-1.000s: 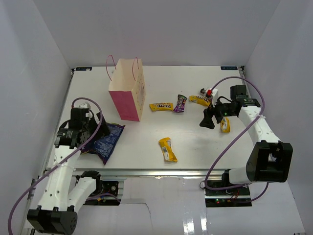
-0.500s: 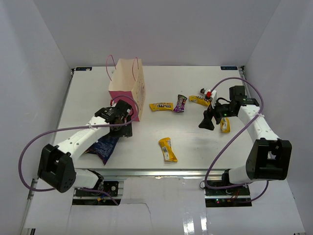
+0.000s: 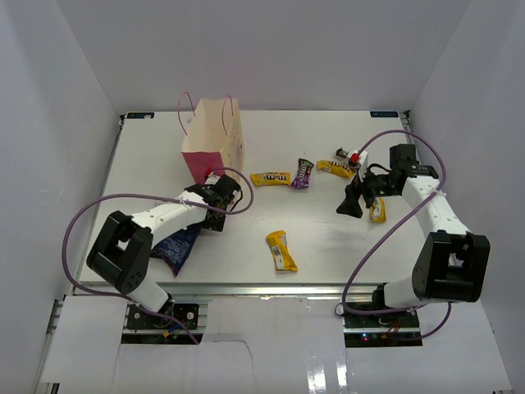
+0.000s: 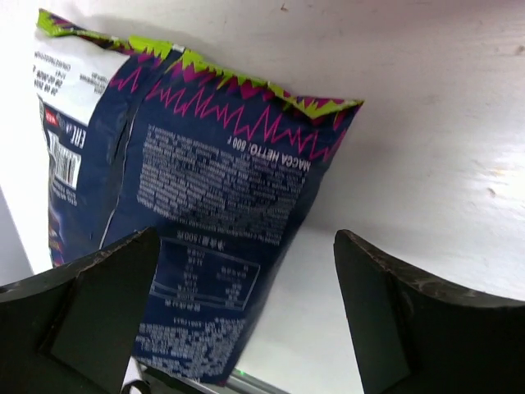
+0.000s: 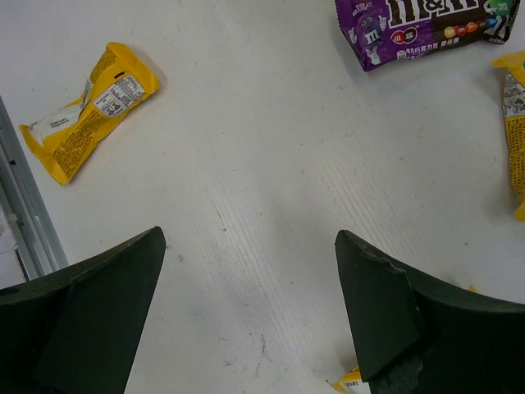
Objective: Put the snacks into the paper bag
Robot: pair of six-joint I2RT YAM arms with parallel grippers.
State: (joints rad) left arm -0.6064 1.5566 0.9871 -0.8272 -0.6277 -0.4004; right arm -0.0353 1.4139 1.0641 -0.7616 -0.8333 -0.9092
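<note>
Three plain white walls [image 3: 262,57] close in a white table [image 3: 328,238], which has an aluminium rail [image 3: 246,289] along its near edge. The pink paper bag [image 3: 212,156] stands upright at the back left of the table, its cord handles raised, taller than everything else on the surface.

The snacks lie flat on the table, apart from the bag. The dark blue chip bag [image 3: 176,245] sits near the front left corner, and the left arm's forearm crosses over its upper part. The left gripper [image 3: 217,197] is at the foot of the paper bag, and the bag's front wall stands directly behind it. The left wrist view shows its fingers [image 4: 98,304] spread wide and holding nothing, with the chip bag's printed back below them.

To the right of the paper bag, a yellow M&M's packet [image 3: 270,177] and a purple M&M's packet [image 3: 303,172] lie close together. Another yellow packet [image 3: 334,168] lies just beside a small dark-and-white item [image 3: 351,156] that is too small to identify. A lone yellow packet [image 3: 281,250] rests near the front rail.

The right gripper [image 3: 351,201] hangs over bare table with its jaws wide apart and empty. One more yellow packet [image 3: 377,209] sits close beside it. Purple cables [image 3: 98,205] loop above both arms.
</note>
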